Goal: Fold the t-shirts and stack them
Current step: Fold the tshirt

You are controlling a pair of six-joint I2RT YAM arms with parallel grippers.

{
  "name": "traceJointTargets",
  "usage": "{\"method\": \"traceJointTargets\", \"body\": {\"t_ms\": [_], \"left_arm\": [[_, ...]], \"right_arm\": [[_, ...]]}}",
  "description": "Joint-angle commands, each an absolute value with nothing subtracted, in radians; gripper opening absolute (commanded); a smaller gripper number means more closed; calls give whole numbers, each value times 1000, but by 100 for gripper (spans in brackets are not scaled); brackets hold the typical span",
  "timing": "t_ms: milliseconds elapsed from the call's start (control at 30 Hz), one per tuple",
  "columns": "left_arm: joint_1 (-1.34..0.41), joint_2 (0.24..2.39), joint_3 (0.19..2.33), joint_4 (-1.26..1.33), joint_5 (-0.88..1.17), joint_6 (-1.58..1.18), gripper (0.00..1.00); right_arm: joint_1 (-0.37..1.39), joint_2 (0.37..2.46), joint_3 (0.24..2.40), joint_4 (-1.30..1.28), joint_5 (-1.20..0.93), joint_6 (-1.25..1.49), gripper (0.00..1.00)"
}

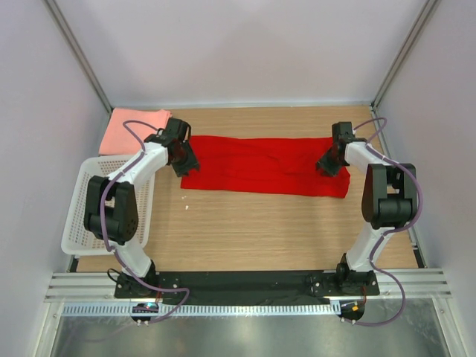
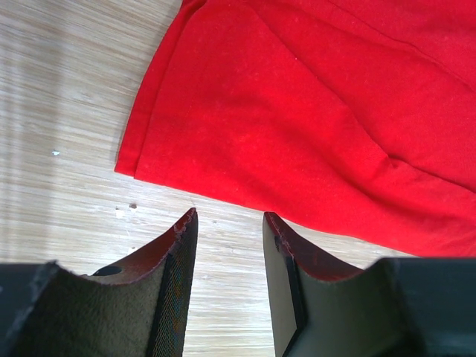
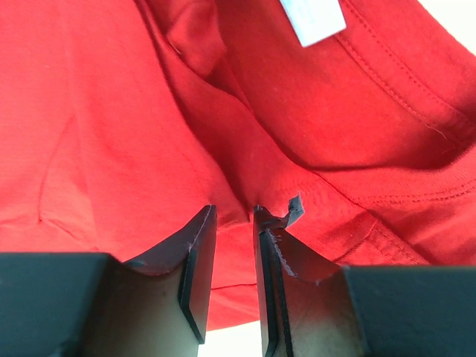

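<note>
One red shirt (image 1: 260, 167) flat near bench (image 1: 245, 230) far edge; left hand (image 2: 229, 216) apart beside its left end; right hand (image 3: 234, 210) narrow over collar, grip unclear.

A lab test cell: white walls (image 1: 238, 44), aluminium rails (image 1: 245, 285).

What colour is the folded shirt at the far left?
The folded shirt is salmon pink; top external view.

Bright red t-shirt (image 2: 312, 119) on wooden table (image 2: 59, 89); jaws apart beside its edge
</note>
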State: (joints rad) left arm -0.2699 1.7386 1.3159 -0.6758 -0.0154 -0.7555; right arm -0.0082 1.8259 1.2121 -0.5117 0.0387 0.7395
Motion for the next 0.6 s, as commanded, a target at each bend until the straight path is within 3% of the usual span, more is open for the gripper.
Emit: {"method": "traceJointTargets", "body": {"t_ms": [0,233,467,567], "left_arm": [[-273,1697,1307,-640,-6,-769,42],[-273,1694,1308,-641,-6,-769,42],[-273,1695,1304,-641,-6,-772,42],[-272,1698,1302,-638,-6,-773,42]], "right_arm": [[0,1810,1206,-520,58,744,34],[0,1824,1209,-497,66,761,33],[0,1809,1221,-480,66,752,6],[0,1802,1224,-471,60,752,1]]}}
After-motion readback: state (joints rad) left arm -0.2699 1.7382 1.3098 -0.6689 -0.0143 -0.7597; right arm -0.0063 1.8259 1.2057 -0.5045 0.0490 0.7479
